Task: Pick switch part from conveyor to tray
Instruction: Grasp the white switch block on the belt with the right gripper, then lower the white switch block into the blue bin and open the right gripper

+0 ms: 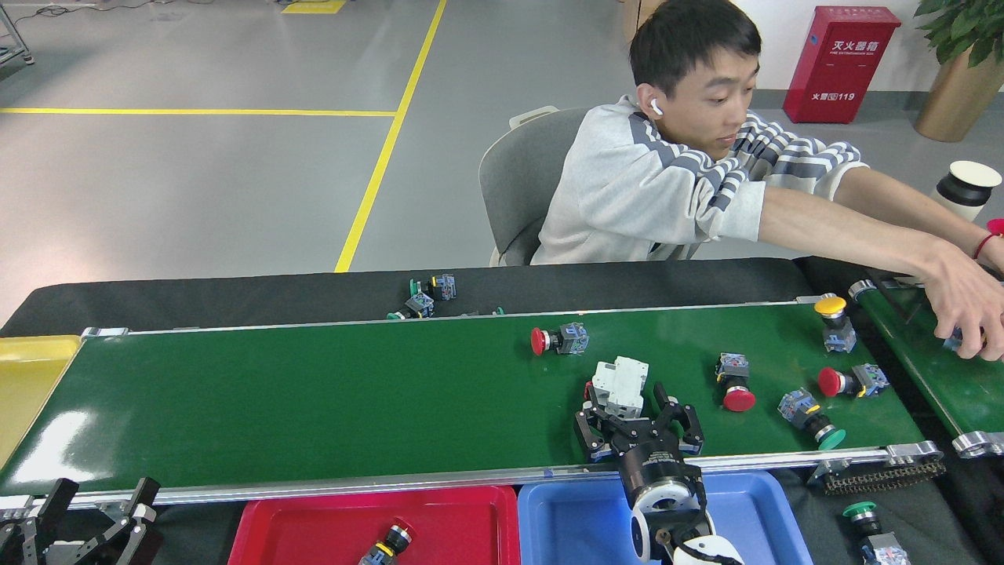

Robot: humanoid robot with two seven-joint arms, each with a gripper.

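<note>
Right claw (634, 410), lower centre-right of frame, fingers apart around the white switch part (620, 384) lying on the conveyor (314, 392), positioned for grasping. Blue tray (745, 510) directly below for deposit. Left claw (90, 510), lower left, apart, idle.

The conveyor (353, 400) is a glossy dark green with silver side rails. On it lie a white switch part (620, 384) and several push buttons with red caps (540, 340), one green cap (833, 439) and one yellow cap (830, 305). In front sit a red tray and a blue tray, and at the conveyor's left end a yellow tray (23, 377). The worktop (235, 294) is black. The person's jacket (627, 196) is light grey with darker grey stripes. The floor (196, 157) is grey with yellow lines.
</note>
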